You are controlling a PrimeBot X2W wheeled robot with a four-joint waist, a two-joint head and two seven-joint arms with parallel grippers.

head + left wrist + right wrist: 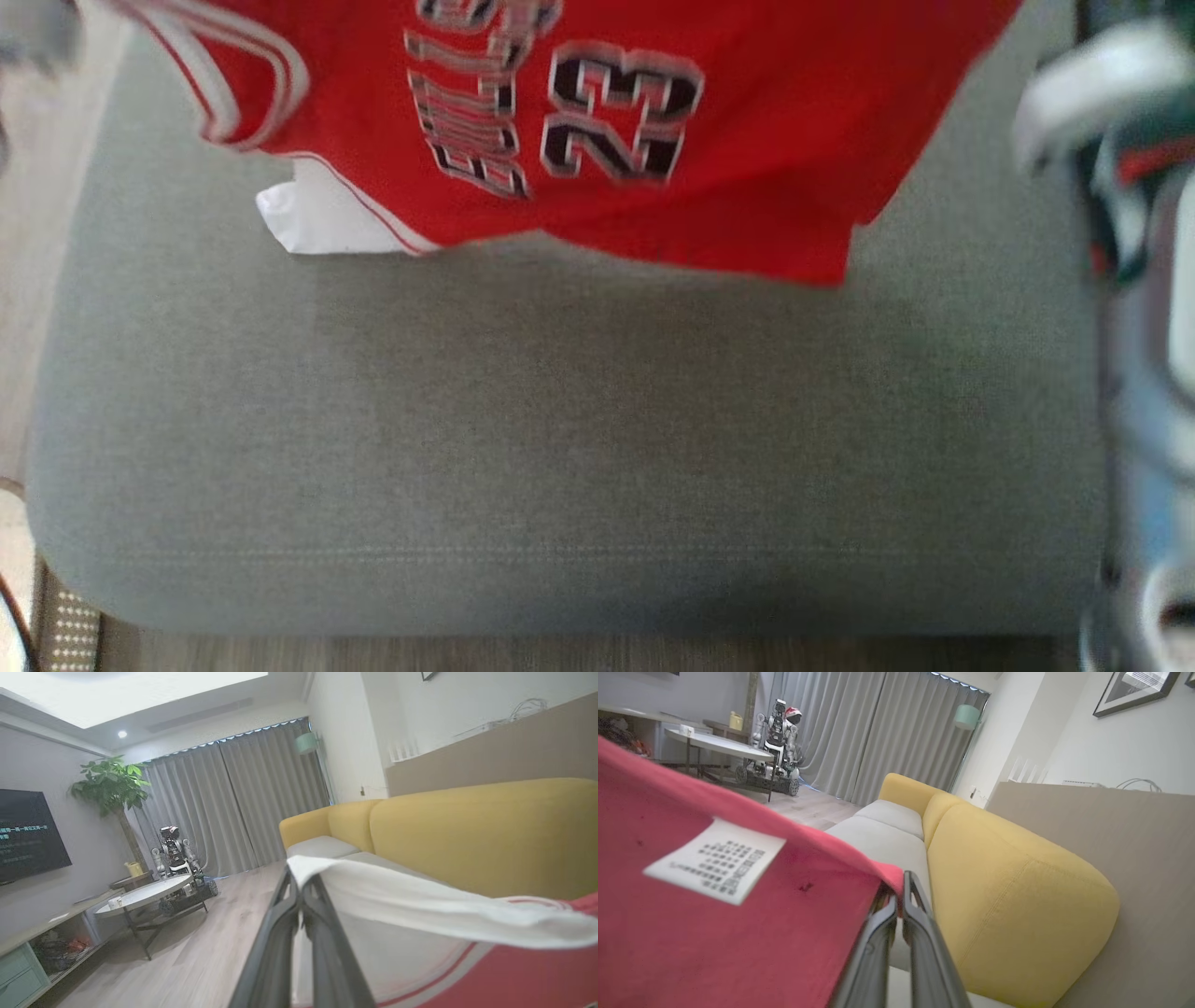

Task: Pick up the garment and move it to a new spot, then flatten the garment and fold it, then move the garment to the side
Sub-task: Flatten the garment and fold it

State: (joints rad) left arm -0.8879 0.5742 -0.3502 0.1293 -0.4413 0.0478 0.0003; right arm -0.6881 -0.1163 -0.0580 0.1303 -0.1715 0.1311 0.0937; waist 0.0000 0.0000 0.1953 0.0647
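Left jaws clenched on jersey [747, 140] white trim, right jaws on its red hem; jersey held over far part of sofa seat [560, 420]. Likely the move step. Next: lower it spread taut onto seat.

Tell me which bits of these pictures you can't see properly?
- Head view: jersey top cut off by the upper edge; letters beside the 23 blurred.
- Head view: shapes at the right edge too blurred to name.
- Right wrist view: label print too small.
- Left wrist view: TV text too small.
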